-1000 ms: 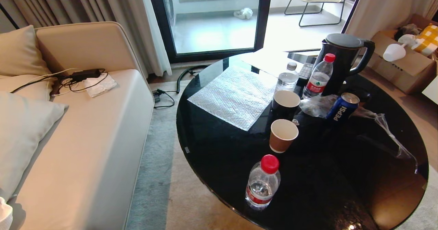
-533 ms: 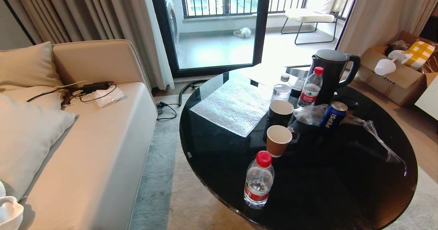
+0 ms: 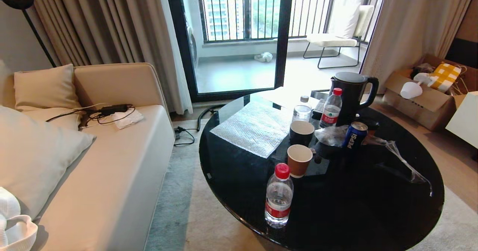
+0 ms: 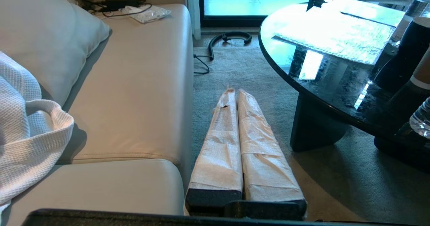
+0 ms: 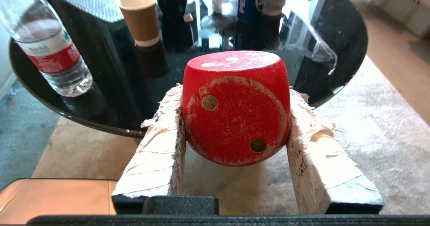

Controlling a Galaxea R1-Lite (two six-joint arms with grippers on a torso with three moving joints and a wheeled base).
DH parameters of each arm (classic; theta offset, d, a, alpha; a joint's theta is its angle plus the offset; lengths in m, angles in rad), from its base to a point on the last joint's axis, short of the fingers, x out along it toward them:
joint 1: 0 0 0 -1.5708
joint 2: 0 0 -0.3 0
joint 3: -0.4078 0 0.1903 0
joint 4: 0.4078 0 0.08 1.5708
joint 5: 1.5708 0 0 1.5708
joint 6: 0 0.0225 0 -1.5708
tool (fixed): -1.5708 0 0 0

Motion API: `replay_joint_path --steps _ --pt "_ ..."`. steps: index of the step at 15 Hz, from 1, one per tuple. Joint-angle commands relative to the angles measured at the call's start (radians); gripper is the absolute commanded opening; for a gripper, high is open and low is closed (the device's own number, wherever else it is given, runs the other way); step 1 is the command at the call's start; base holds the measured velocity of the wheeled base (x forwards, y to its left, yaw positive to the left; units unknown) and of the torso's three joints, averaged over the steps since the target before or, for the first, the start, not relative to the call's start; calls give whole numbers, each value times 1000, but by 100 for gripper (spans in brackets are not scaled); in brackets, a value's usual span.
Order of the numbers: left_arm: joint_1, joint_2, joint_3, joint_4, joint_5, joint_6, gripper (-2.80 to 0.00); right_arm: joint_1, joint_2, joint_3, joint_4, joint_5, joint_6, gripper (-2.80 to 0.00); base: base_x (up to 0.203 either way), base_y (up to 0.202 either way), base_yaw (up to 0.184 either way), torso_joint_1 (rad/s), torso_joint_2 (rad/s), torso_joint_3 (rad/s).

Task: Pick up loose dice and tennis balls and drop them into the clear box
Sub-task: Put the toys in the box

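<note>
A red die (image 5: 235, 108) with dull gold pips sits clamped between the two white-wrapped fingers of my right gripper (image 5: 235, 93), held level above the carpet just short of the black round table (image 5: 336, 34). My left gripper (image 4: 235, 93) is shut with nothing in it, its wrapped fingers pressed together over the grey carpet between the sofa and the table. Neither arm shows in the head view. The tennis balls and the clear box are out of view.
The black round table (image 3: 373, 213) carries water bottles (image 3: 278, 197), paper cups (image 3: 298, 160), a Pepsi can (image 3: 354, 135), a black kettle (image 3: 349, 94), a bubble-wrap sheet (image 3: 254, 127) and crumpled clear plastic. A beige sofa (image 3: 112, 176) with cushions and a charger stands left; cardboard boxes (image 3: 425, 101) stand right.
The head view has tilted upward: table and sofa slid down the picture, and more of the curtains, balcony door and railing came into sight. Nothing on the table moved.
</note>
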Motion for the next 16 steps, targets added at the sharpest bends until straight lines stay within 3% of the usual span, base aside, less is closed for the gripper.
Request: replay_joint_path --steps 1,12,16 --pt "0 0 0 0 1 0 -280 0 0 0 1 0 -1 -280 0 0 0 3 2 199" --pt "0 0 0 0 1 1 -280 0 0 0 1 0 -1 -280 0 0 0 1 0 50" --pt "0 0 0 2 1 1 -280 0 1 0 1 0 -1 -280 0 -146 -1 3 0 3"
